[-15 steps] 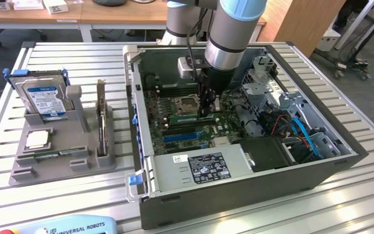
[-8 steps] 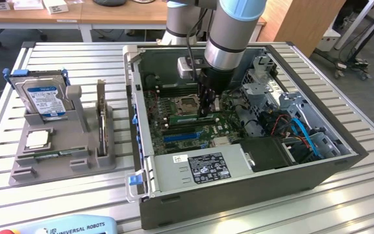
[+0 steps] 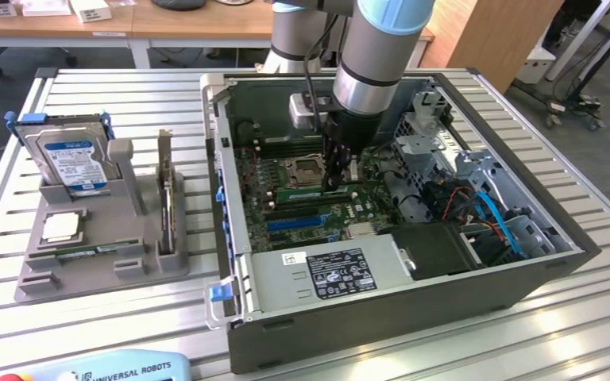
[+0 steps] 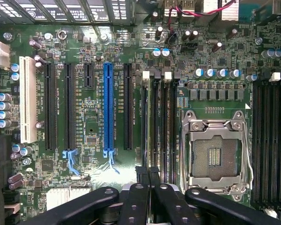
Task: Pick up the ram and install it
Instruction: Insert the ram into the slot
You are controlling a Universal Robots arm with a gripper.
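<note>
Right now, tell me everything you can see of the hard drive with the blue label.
The hard drive is a silver metal box with a blue and white label on its face. It stands on edge, roughly upright, in a slot of the grey holder on the slatted table, to the exterior view's left of the open computer case. It has blue plastic rails along its sides. Only the holder and the rails touch it.

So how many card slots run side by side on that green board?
6. In order: a white slot, two long black slots, a short black slot, the blue slot, then another long black slot nearest the processor socket. More could be hidden.
</note>
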